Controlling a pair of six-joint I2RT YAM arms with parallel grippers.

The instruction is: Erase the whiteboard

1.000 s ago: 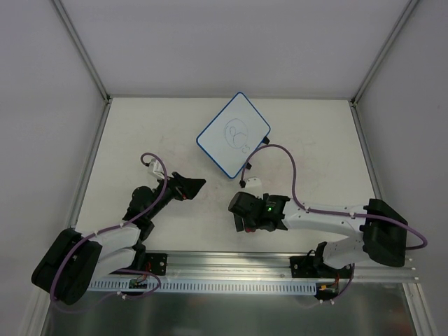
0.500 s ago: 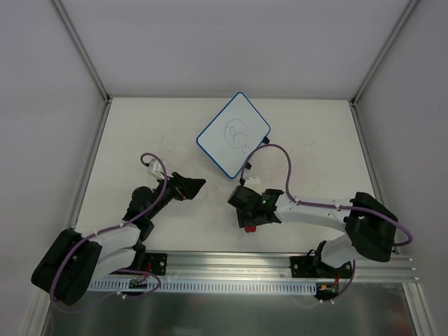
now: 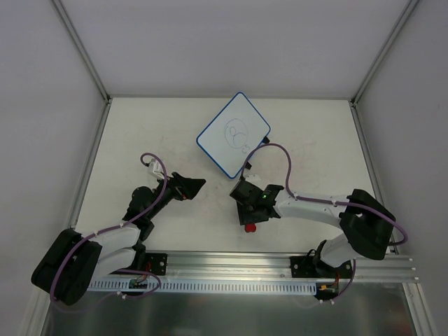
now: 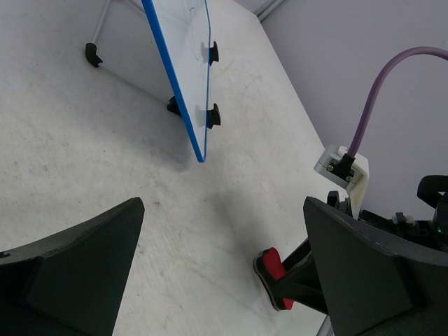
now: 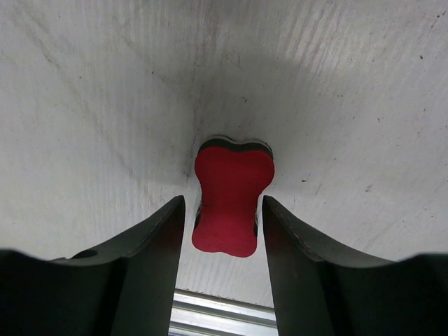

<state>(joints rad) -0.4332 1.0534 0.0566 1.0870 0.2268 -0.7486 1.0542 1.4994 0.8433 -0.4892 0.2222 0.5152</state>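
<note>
The whiteboard (image 3: 233,134) lies tilted at the table's far middle, white with a blue rim and a faint scribble; the left wrist view shows its edge (image 4: 189,49) and two black tabs. A small red bone-shaped eraser (image 5: 233,203) lies flat on the table, with its end (image 3: 249,227) poking out below my right gripper (image 3: 248,217). That gripper (image 5: 222,203) straddles the eraser, with one finger on each side and a thin sliver of table showing at each. My left gripper (image 3: 190,186) hangs wide open and empty to the left, looking across at the eraser (image 4: 271,264).
An aluminium rail (image 3: 231,269) runs along the near edge behind the arm bases. Purple cables (image 3: 283,157) loop over both arms. White walls and metal posts (image 3: 84,52) enclose the table on three sides.
My right gripper has slid a little toward the whiteboard and its jaws have narrowed round the eraser, which now shows below it. The left arm has not moved.
</note>
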